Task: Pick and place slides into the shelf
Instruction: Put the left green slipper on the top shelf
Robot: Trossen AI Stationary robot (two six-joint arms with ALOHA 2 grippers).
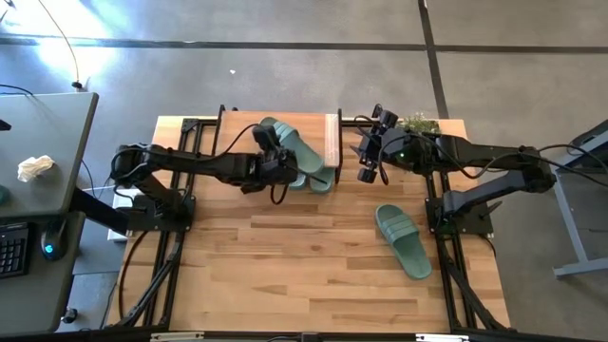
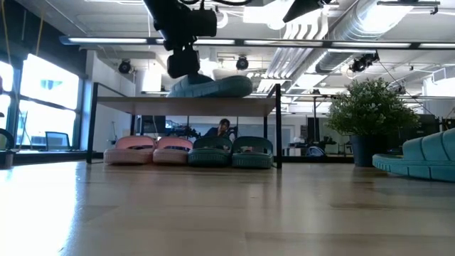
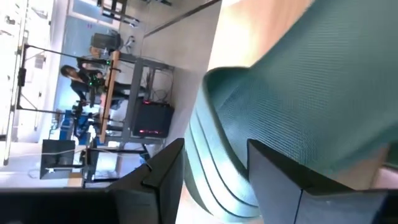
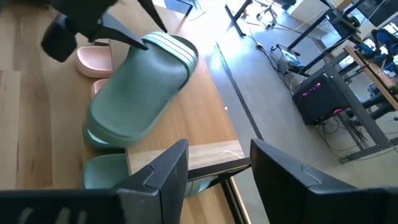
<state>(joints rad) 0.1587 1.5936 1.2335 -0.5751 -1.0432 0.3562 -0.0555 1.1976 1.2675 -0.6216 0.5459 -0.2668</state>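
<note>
The shelf point(image 2: 142, 104) stands at the table's far edge. Under its plank top sit a pink pair of slides point(image 2: 149, 149) and a dark green pair point(image 2: 231, 151). One more green slide point(image 2: 213, 87) lies on top of the plank, toward its right end point(image 1: 333, 138). My left gripper point(image 1: 285, 161) is open at that slide's left end, with the ribbed strap point(image 3: 217, 155) between its fingers. To the right of the shelf my right gripper point(image 1: 365, 163) hangs open above the table with nothing in it. Another green slide point(image 1: 404, 239) lies sole down on the table at the right. My left gripper has the top slide's ribbed strap point(image 3: 211, 137) between its open fingers, coming from the table's left and slanting down. One finger point(image 3: 280, 174) overlaps the strap's edge, and whether it touches I cannot tell. The other finger point(image 3: 158, 180) stands apart. The slide rests on the plank.
A potted plant point(image 2: 366, 107) stands at the table's far right corner. A grey desk point(image 1: 47, 142) with a keyboard is off the left side. A person point(image 2: 224, 128) sits in the room behind the shelf. Bare tabletop point(image 1: 285, 275) spreads over the near half.
</note>
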